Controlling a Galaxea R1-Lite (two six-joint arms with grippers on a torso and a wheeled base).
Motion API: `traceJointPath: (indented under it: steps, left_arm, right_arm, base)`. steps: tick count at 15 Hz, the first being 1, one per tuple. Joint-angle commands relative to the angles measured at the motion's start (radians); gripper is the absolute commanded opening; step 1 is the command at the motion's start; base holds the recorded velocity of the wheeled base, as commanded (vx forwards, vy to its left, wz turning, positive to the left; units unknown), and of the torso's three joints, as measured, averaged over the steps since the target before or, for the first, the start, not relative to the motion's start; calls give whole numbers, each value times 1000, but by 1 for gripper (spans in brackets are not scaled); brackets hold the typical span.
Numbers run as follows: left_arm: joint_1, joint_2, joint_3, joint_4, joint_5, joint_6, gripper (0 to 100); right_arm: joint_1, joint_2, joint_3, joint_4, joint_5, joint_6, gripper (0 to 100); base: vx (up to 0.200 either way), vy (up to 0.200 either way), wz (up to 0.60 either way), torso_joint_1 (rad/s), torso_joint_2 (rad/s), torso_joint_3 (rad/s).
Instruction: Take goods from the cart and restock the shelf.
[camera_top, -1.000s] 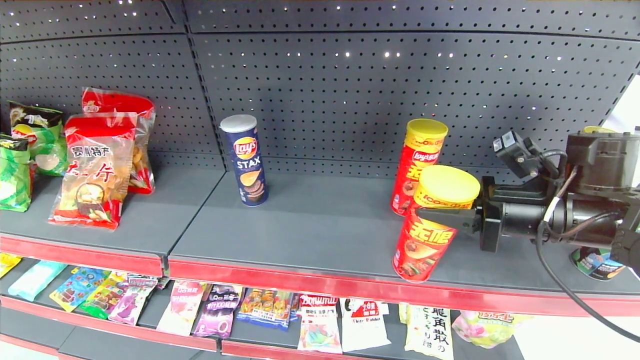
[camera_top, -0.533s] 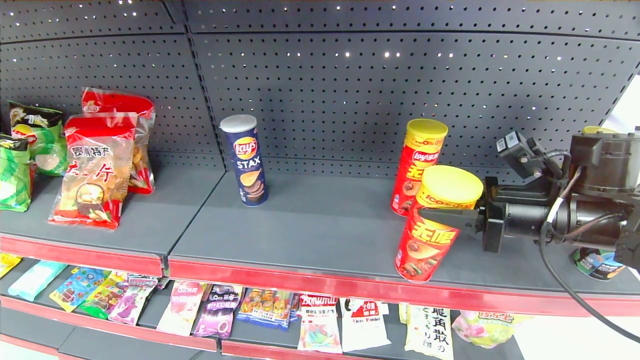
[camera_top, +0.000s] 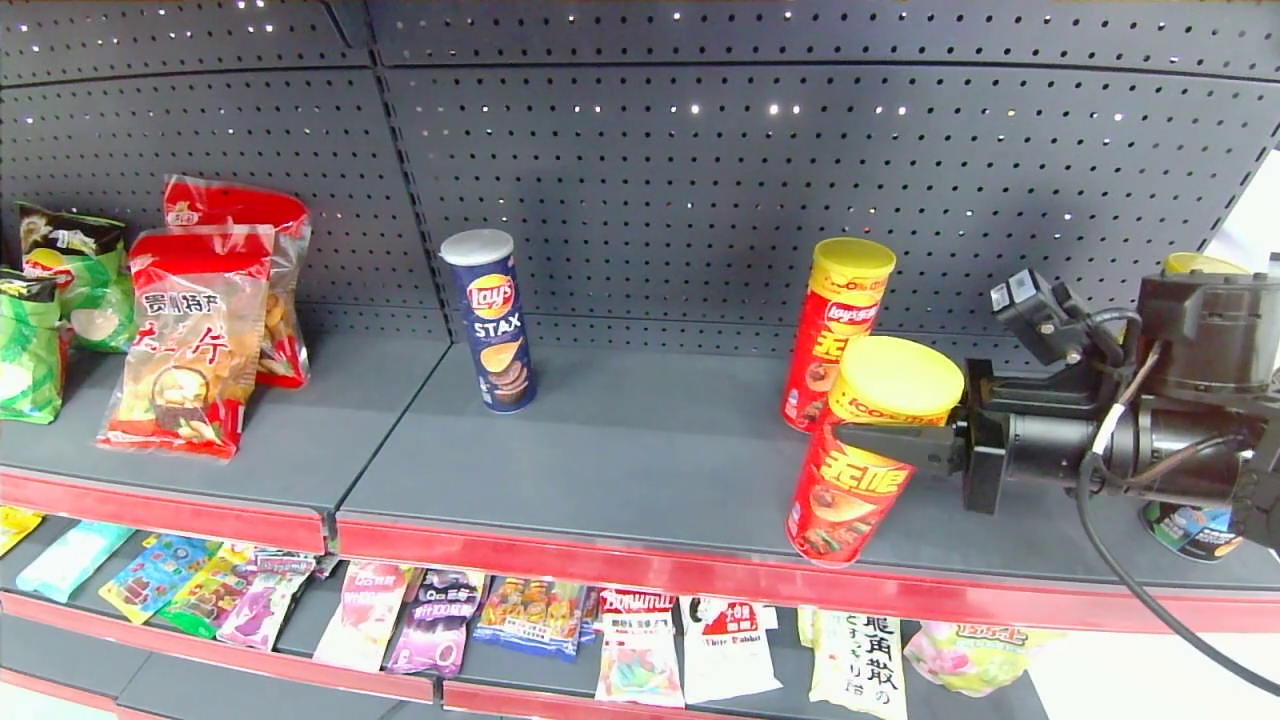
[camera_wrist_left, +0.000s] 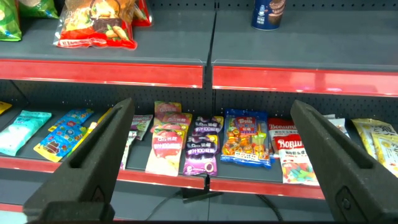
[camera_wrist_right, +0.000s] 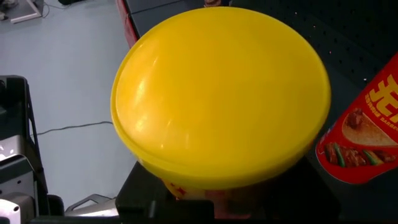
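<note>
My right gripper (camera_top: 872, 428) is shut on a red chip can with a yellow lid (camera_top: 858, 478), gripping it just under the lid. The can leans, top to the right, with its base near the red front edge of the grey shelf (camera_top: 620, 460). The right wrist view looks down on the can's yellow lid (camera_wrist_right: 221, 93). A second red can (camera_top: 838, 320) stands upright right behind it, also seen beside the lid as the second red can (camera_wrist_right: 364, 134). My left gripper (camera_wrist_left: 211, 106) is open and holds nothing, facing the lower shelves.
A blue chip can (camera_top: 490, 320) stands mid-shelf, with bare shelf between it and the red cans. Red snack bags (camera_top: 190, 340) and green bags (camera_top: 30, 340) fill the left section. A short can (camera_top: 1195, 525) sits behind my right arm. Candy packets (camera_top: 640, 640) lie on the lower shelf.
My right arm has sunk slightly and the held can with it; the can's base stays at the same spot near the shelf's front edge.
</note>
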Motion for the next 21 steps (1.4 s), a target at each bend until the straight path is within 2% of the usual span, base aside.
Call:
traceJointPath:
  steps: [1,9,12,18,21]
  left_arm:
    - [0,0,0,0,0,0,100]
    - [0,0,0,0,0,0,100]
    - [1,0,0,0,0,0,100]
    - [0,0,0,0,0,0,100]
    - [1,0,0,0,0,0,100]
  right_arm:
    - [-1,4,3,4,1,-1,100]
    - [-2,-11,7,4,-14,4,100]
    - [-11,-65,59,8,-40,14,100]
    - [-51,-207,98,192,-74,16,100]
    - [-62,-229,96,220,-80,17,100]
  base:
    - [0,0,0,0,0,0]
    - [0,0,0,0,0,0]
    - [0,0,0,0,0,0]
    - [0,0,0,0,0,0]
    - [0,0,0,0,0,0]
